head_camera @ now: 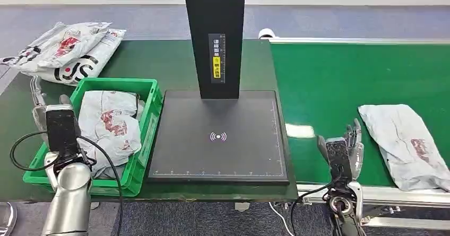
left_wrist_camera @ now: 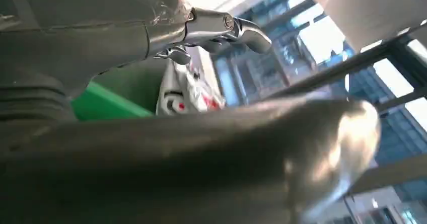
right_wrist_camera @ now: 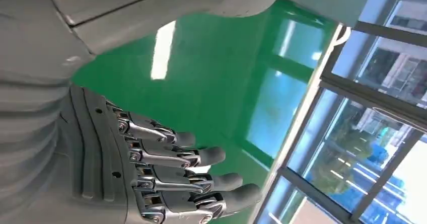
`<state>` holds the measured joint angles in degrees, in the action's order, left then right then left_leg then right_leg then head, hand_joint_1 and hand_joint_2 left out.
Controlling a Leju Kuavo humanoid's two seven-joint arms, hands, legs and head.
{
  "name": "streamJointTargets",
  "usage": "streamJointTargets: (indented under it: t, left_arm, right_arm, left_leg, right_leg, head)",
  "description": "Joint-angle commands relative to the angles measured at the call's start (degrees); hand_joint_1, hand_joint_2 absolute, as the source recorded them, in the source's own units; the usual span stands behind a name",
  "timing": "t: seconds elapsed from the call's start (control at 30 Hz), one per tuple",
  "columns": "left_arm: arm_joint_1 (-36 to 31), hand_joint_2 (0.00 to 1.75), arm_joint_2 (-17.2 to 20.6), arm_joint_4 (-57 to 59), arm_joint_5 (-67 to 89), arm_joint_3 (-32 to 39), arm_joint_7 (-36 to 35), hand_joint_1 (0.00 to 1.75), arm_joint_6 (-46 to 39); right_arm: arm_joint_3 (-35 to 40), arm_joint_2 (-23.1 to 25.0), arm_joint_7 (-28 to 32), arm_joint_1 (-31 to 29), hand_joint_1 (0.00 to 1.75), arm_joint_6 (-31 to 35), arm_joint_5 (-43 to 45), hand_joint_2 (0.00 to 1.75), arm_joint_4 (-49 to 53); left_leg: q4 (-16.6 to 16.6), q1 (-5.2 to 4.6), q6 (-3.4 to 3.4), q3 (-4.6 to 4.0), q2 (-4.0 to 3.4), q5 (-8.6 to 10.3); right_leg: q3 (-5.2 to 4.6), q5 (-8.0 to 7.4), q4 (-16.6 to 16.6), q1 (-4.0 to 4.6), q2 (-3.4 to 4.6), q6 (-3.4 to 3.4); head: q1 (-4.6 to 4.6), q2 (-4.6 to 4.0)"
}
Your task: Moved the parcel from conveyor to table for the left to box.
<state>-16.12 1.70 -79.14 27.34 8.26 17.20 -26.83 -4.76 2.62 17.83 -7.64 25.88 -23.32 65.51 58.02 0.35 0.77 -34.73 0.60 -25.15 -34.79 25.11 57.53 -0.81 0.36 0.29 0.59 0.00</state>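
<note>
A grey parcel (head_camera: pixel 405 145) with a red mark lies flat on the green conveyor (head_camera: pixel 339 82), at the right side of the scene. The right hand (head_camera: pixel 344 152) is held just beside the parcel, toward the middle of the belt, and does not touch it. Its fingers (right_wrist_camera: pixel 171 166) are stretched out and a little apart, and there is nothing in them, so this hand is open.

On the dark table (head_camera: pixel 154 61) at the left stands a green crate (head_camera: pixel 139 159), and a crumpled grey bag (head_camera: pixel 109 124) already lies inside it. The left hand (head_camera: pixel 41 106) is at the outer side of the crate, near its rim. In the left wrist view the thumb and one finger stick out with nothing between them, so this hand is open.

Between the crate and the conveyor lies a flat black scanning plate (head_camera: pixel 220 135), and a black post (head_camera: pixel 215 34) with a yellow label rises at its far edge. Two more grey bags (head_camera: pixel 66 53) lie in a pile on the far left corner of the table.
</note>
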Motion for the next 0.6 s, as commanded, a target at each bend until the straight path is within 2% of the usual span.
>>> streamJointTargets:
  t: [0.03, 0.07, 0.17, 0.27, 0.3, 0.47, 0.57, 0.6]
  left_arm:
    - [-2.69, 0.00, 1.24, 1.75, -11.79, -4.65, -1.80, 0.00, 15.45]
    - [-2.69, 0.00, 1.24, 1.75, -11.79, -4.65, -1.80, 0.00, 15.45]
    - [-3.63, 0.00, 0.56, 4.22, -19.30, -6.29, -0.74, 0.00, 23.21]
    - [-6.09, 0.00, -1.94, 11.40, -20.13, -12.44, 2.55, 0.00, 26.37]
    - [-7.73, 1.75, -3.70, 15.47, -21.37, -14.34, 3.56, 0.00, 27.06]
    - [-15.45, 1.75, -10.56, 32.76, -23.14, -21.41, 7.90, 0.00, 26.79]
    - [-19.36, 1.75, -13.67, 40.72, -22.41, -24.78, 9.34, 0.00, 26.54]
    - [-20.29, 1.75, -14.51, 42.30, -21.71, -25.73, 10.39, 0.00, 25.45]
  right_arm:
    - [-4.02, -0.57, -1.13, -0.37, 0.00, -1.20, 0.21, 1.75, -0.17]
    - [-4.02, -0.57, -1.13, -0.37, 0.00, -1.20, 0.21, 1.75, -0.17]
    - [-4.23, -1.14, -1.58, -2.10, 0.00, -0.55, -0.61, 1.75, -2.36]
    - [-3.71, -2.24, -2.44, -5.53, 0.00, 2.33, -4.19, 1.75, -7.80]
    - [-3.38, -2.67, -2.90, -7.17, 0.00, 3.40, -5.76, 1.75, -10.42]
    - [-2.69, -5.89, -7.81, -14.60, 0.00, 13.34, -17.73, 1.75, -26.26]
    - [-10.43, -6.07, -12.61, -16.70, 0.00, 14.12, -33.15, 1.75, -28.87]
    - [-12.24, -6.70, -14.42, -18.24, 0.00, 14.12, -37.34, 1.75, -31.50]
  left_leg:
    - [-0.04, 0.03, -0.02, 0.05, 0.16, 0.01]
    - [-0.01, 0.03, -0.02, 0.02, 0.16, 0.01]
    - [-0.01, 0.02, -0.01, 0.01, 0.02, 0.00]
    - [-0.05, -0.03, -0.02, 0.05, 0.08, 0.04]
    - [-0.10, -0.01, -0.03, 0.09, 0.19, 0.08]
    - [-0.12, -0.02, -0.09, 0.11, 0.39, 0.17]
    - [0.04, -0.11, -0.15, 0.02, 0.32, 0.13]
    - [-0.02, -0.15, -0.20, 0.04, 0.49, 0.22]
  right_leg:
    - [0.14, 0.04, -0.07, 0.04, -0.23, -0.02]
    - [0.13, 0.03, -0.05, 0.04, -0.22, -0.01]
    - [0.06, 0.00, -0.04, 0.02, -0.08, -0.01]
    - [0.08, 0.01, -0.04, -0.02, -0.13, 0.00]
    - [0.18, 0.00, -0.12, 0.01, -0.28, 0.00]
    - [0.32, -0.09, -0.24, 0.00, -0.48, 0.07]
    - [0.24, -0.13, -0.12, -0.08, -0.39, 0.20]
    - [0.34, -0.17, -0.22, -0.12, -0.58, 0.25]
  head:
    - [0.00, 0.00]
    - [0.00, 0.00]
    - [0.00, 0.00]
    - [0.00, -0.02]
    - [0.00, 0.00]
    - [0.00, 0.00]
    - [0.00, -0.02]
    - [0.00, 0.00]
